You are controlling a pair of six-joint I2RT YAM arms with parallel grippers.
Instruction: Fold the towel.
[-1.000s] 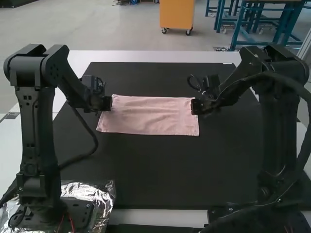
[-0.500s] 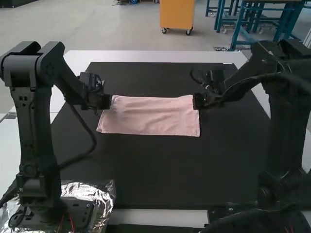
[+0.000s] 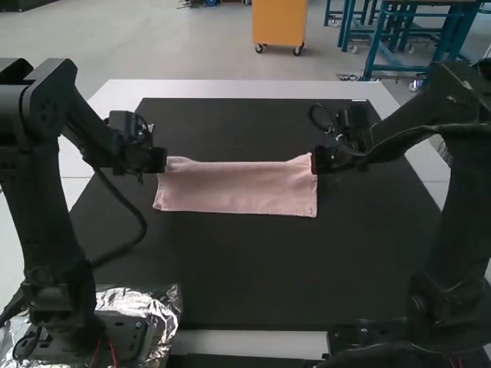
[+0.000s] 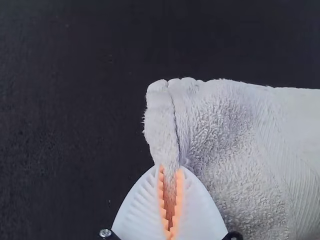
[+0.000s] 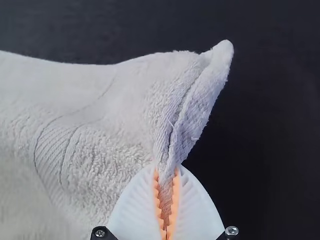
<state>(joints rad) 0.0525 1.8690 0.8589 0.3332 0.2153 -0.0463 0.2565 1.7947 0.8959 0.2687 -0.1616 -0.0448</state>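
A white desk carries a broad black mat, which spreads beneath and well beyond both the left fingers and the right fingers. The pink towel lies across the mat between them as a wide strip, its long near edge closer to the arm bases than the fingers are. Crumpled silver foil surrounds the left arm's base, well apart from the left fingers.
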